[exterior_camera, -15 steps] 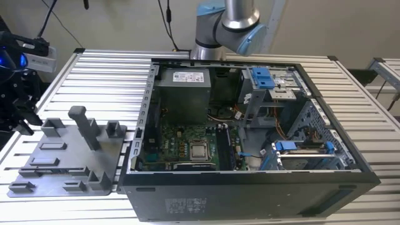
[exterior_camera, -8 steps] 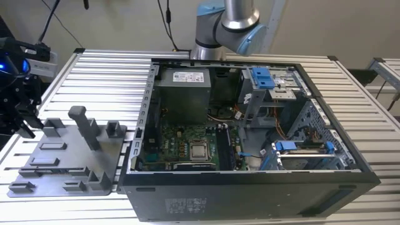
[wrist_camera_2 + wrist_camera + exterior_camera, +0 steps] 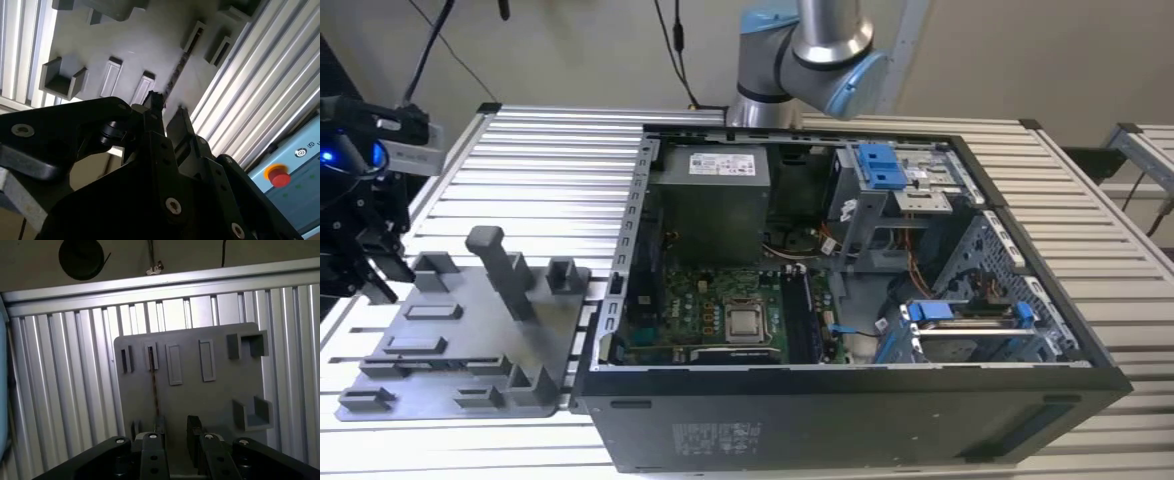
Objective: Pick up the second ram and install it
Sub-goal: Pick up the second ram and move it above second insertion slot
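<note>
A ribbed aluminium table [image 3: 534,160] carries a grey fixture plate [image 3: 454,345], lying flat toward the exterior view's left. An open computer case [image 3: 854,430] lies on its side just beside the plate.

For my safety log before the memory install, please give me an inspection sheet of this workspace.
Surface: ribbed metal table, bearing a grey holder plate and an open computer case.
Job's things: memory stick stands on edge in a holder slot, not gripped.
Clutter: nothing seen.
Tool: tool open, pointed at the holder, close to the stick.
Cables: black cables hang behind the table; wires inside the case.
Surroundings: box with red button beside the table.
</note>
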